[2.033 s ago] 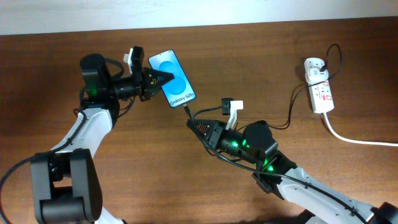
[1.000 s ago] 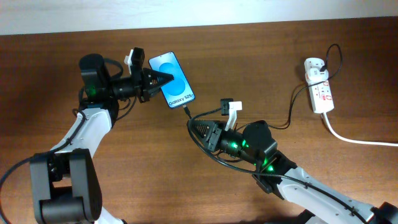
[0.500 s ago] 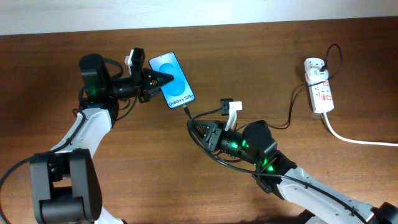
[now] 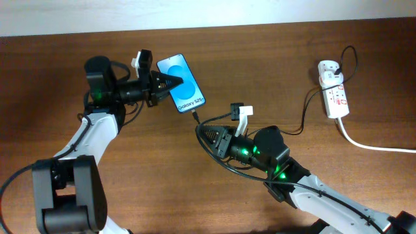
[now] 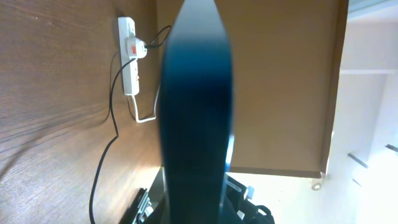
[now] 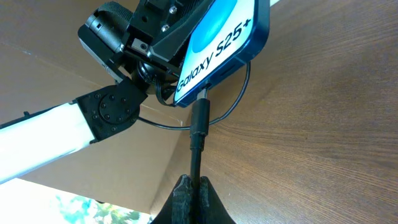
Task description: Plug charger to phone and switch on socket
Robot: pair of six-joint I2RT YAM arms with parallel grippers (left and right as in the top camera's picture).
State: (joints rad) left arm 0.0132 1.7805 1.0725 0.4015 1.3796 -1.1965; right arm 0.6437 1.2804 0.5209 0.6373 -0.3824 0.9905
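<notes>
Phone sits pinched in the left claw overhead; the right wrist view shows the right claw clamping the charger, tip meeting the phone's bottom edge.

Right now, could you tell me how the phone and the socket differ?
The phone has a lit blue screen; the socket is white with red marks. The phone is held in the left jaws; the socket lies flat on the table. Both are slim oblongs.

A brown wooden table, with a white strip along its far edge.
</notes>
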